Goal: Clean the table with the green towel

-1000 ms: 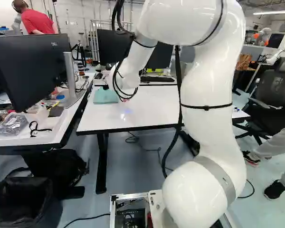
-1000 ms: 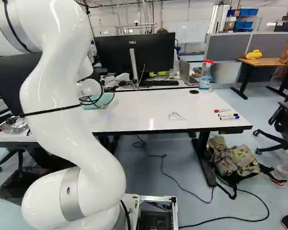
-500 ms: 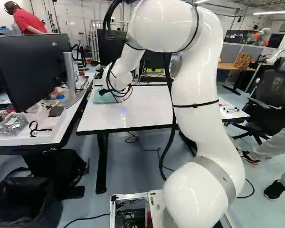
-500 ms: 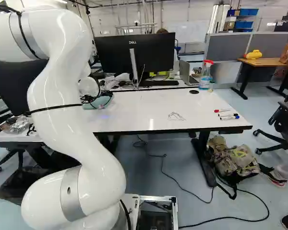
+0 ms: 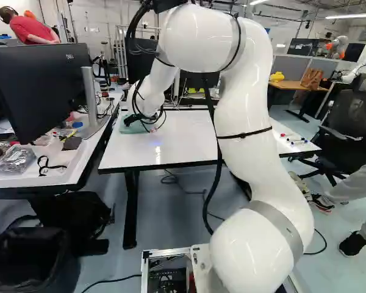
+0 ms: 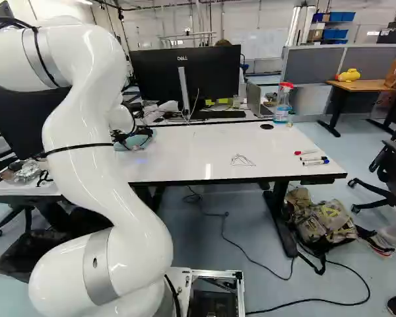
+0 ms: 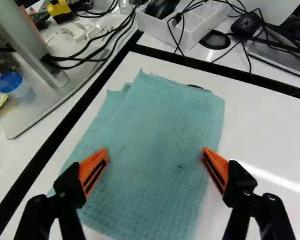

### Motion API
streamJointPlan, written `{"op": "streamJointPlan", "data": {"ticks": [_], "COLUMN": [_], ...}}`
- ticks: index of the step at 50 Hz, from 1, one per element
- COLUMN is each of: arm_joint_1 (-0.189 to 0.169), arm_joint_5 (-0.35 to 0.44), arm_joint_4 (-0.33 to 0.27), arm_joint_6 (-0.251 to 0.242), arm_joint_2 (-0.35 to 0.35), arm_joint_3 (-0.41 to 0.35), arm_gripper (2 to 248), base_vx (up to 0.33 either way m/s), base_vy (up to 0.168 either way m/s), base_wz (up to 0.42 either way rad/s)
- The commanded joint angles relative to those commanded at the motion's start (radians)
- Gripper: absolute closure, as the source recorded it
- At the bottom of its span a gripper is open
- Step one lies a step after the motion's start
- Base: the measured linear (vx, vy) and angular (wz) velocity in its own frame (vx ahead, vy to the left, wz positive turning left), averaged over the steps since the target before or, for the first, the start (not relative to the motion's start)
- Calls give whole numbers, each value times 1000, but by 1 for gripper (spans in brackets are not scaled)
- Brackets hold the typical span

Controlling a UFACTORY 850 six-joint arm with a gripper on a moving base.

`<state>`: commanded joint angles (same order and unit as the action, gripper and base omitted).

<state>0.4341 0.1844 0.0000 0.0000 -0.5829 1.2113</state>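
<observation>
The gripper [image 5: 140, 118] is at the far left corner of the white table [image 5: 177, 143], over the green towel [image 5: 127, 128]. In the wrist view the gripper [image 7: 155, 162] stands wide open, its orange pads apart above the towel [image 7: 160, 130], which lies flat and folded between and ahead of them. Nothing is gripped. A drawn black outline [image 6: 241, 160] marks the tabletop nearer the front in the right base view.
Markers [image 6: 313, 158] lie at the table's right end, with a spray bottle [image 6: 282, 104] behind. A monitor [image 5: 39, 91] stands on the cluttered left desk; another monitor [image 6: 185, 72] is beyond the table. Another robot [image 5: 338, 46] stands far back.
The arm has shifted leftward in the left base view, and its wrist has come over the towel and lower. The towel and the base have stayed put.
</observation>
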Motion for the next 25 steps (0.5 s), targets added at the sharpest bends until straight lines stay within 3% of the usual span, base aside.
{"op": "streamJointPlan", "data": {"ticks": [3,4,9,10,14,15,19,20,24,25], "arm_joint_1": [0,0,0,0,0,0,0,0,0,0], "arm_joint_5": [0,0,0,0,0,0,0,0,0,0], "arm_joint_4": [0,0,0,0,0,0,0,0,0,0], "arm_joint_6": [0,0,0,0,0,0,0,0,0,0], "arm_joint_2": [0,0,0,0,0,0,0,0,0,0], "arm_joint_3": [0,0,0,0,0,0,0,0,0,0], "arm_gripper": [3,33,33,70,70,103,103,136,136,168], "base_vx": [0,0,0,0,0,0,0,0,0,0], "base_vy": [0,0,0,0,0,0,0,0,0,0], "base_wz": [0,0,0,0,0,0,0,0,0,0]}}
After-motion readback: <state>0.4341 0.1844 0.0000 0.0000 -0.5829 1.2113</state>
